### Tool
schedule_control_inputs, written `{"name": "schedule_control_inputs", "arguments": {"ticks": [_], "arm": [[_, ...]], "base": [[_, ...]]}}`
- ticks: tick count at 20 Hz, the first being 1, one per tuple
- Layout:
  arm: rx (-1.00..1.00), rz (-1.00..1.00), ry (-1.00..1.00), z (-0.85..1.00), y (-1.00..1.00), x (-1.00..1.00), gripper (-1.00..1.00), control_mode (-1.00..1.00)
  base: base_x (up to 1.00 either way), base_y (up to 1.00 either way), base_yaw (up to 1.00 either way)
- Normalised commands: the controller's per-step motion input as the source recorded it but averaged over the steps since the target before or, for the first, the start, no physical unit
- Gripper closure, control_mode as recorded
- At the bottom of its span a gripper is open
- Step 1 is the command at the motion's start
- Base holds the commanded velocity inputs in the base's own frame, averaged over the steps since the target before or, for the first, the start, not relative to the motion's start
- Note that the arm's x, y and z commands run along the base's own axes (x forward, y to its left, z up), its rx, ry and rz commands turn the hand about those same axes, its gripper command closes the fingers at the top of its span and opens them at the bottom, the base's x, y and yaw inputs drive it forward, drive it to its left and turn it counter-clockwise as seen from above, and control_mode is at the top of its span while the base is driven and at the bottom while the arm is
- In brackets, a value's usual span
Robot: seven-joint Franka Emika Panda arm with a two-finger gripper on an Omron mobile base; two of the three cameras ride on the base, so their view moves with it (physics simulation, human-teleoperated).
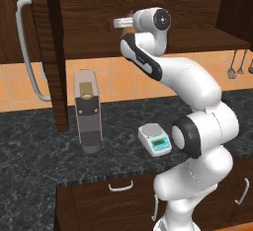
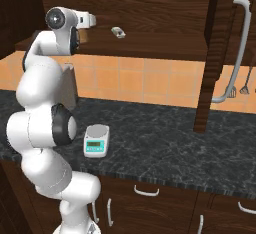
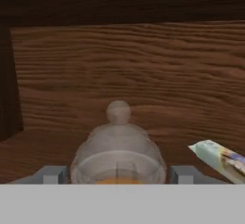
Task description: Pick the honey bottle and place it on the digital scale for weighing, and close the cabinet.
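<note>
The end effector (image 3: 118,174) reaches into the open cabinet (image 1: 148,8), and in the hand view its two grey fingertips (image 3: 50,174) sit at either flank of the honey bottle (image 3: 118,146), apparently pressed against its widest part. I judge it clenched on the bottle, though the contact itself lies at the very bottom edge of the view. The bottle stands on the cabinet shelf, upright: its long axis runs vertically, the narrow rounded cap pointing to 12 o'clock in the hand view, the broad body below.

It looks like a small, squat, stiff container with a smooth rounded wall, so probably light but slippery. A hold across the fat middle of the body, as here, seems the safest place; the cap is too narrow and the shoulder slopes away. Keeping it upright should matter when it is carried.

At about 4 o'clock from the bottle lies a small pale tube (image 3: 221,160), near but apart.

Down on the table (image 1: 44,146) the digital scale (image 1: 154,139) waits, well apart from the bottle, with the coffee machine (image 1: 88,111) at its 9 o'clock.
</note>
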Motion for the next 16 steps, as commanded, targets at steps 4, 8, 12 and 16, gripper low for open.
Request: {"name": "schedule_control_inputs", "arguments": {"ticks": [4, 8, 12, 16], "arm": [[0.03, 0.00, -0.07, 0.00, 0.00, -0.96, 1.00, -1.00], [0.06, 0.00, 0.00, 0.00, 0.00, -1.00, 1.00, -1.00], [0.01, 0.03, 0.00, 0.00, -0.35, -1.00, 1.00, -1.00], [0.00, 0.17, 0.00, -0.13, -0.56, -1.00, 1.00, -1.00]], "base": [[0.00, 0.00, 0.00], [0.00, 0.00, 0.00], [0.00, 0.00, 0.00], [0.00, 0.00, 0.00]]}}
